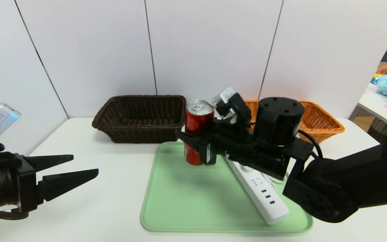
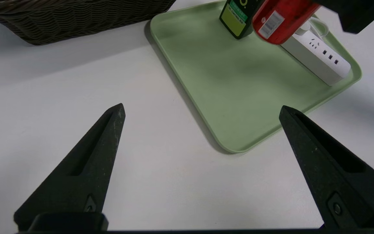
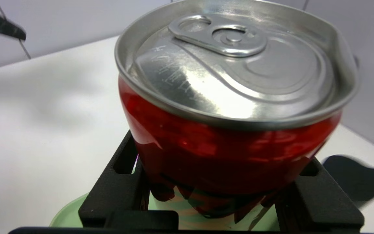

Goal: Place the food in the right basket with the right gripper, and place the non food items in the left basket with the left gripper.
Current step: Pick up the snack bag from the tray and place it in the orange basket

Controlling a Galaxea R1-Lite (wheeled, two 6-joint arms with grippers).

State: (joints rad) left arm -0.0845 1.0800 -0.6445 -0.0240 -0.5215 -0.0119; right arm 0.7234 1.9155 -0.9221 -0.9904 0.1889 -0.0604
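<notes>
Red can (image 1: 198, 129), smooth metal cylinder, clamped in right tool (image 1: 197, 143).

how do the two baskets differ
The left basket is dark brown, nearly black; the right basket is orange-tan. The left basket is in full view; the right one is largely hidden behind the right arm, whose right hand grips the red can. Both are rectangular woven wicker, standing at the table's far edge.
</notes>
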